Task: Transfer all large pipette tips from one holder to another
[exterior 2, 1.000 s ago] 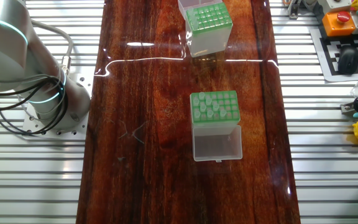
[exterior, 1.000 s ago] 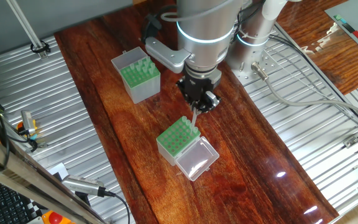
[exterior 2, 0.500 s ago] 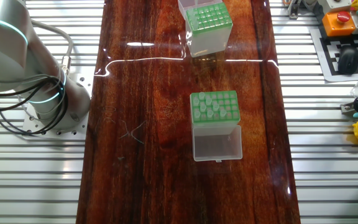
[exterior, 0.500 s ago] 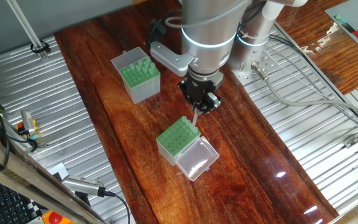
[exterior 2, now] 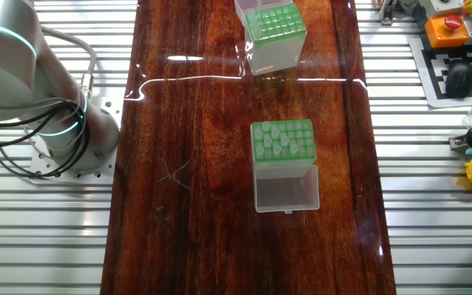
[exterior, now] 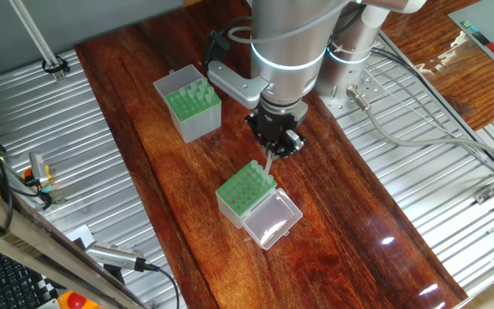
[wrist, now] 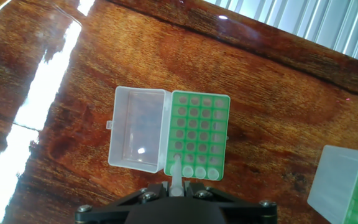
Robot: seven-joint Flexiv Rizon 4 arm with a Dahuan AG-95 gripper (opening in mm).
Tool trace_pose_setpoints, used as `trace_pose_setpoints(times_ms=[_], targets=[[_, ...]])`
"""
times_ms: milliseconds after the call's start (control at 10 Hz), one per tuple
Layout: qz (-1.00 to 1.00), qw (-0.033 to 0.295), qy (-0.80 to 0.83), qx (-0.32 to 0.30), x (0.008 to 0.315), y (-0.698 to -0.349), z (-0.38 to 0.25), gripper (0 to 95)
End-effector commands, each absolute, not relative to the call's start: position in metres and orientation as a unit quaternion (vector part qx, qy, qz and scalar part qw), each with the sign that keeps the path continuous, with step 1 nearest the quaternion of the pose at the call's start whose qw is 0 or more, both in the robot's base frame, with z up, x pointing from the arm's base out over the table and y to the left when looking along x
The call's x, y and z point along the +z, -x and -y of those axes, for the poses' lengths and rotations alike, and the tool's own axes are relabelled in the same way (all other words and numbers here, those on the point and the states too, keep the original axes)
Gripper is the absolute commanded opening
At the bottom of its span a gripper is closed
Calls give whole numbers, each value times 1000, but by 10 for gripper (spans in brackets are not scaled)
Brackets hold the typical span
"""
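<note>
We find the gripper [exterior: 274, 144] closed on one large pipette tip [exterior: 267, 166], held upright with its point just above the second row of the shorter box [exterior: 243, 190]. In the hand view the tip [wrist: 175, 174] hangs over the green plate [wrist: 197, 135] beside four tips already seated in the edge row. The clear lid [wrist: 138, 135] lies open flat, on the side away from the taller holder [exterior: 192, 105]. That holder stands well apart, with bare wooden table [exterior: 178, 189] between the two boxes.
</note>
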State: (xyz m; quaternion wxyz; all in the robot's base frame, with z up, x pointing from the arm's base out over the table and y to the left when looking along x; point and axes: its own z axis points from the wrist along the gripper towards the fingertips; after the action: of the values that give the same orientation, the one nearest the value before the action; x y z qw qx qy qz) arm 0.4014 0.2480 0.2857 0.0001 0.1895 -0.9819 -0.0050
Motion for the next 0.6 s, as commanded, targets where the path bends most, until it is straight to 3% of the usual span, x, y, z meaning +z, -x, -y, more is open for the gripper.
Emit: trace_pose_setpoints(times_ms=[100, 600], targets=[[982, -1, -189, -5, 285, -402, -248, 0], [982, -4, -188, -2, 277, -403, -251, 0]])
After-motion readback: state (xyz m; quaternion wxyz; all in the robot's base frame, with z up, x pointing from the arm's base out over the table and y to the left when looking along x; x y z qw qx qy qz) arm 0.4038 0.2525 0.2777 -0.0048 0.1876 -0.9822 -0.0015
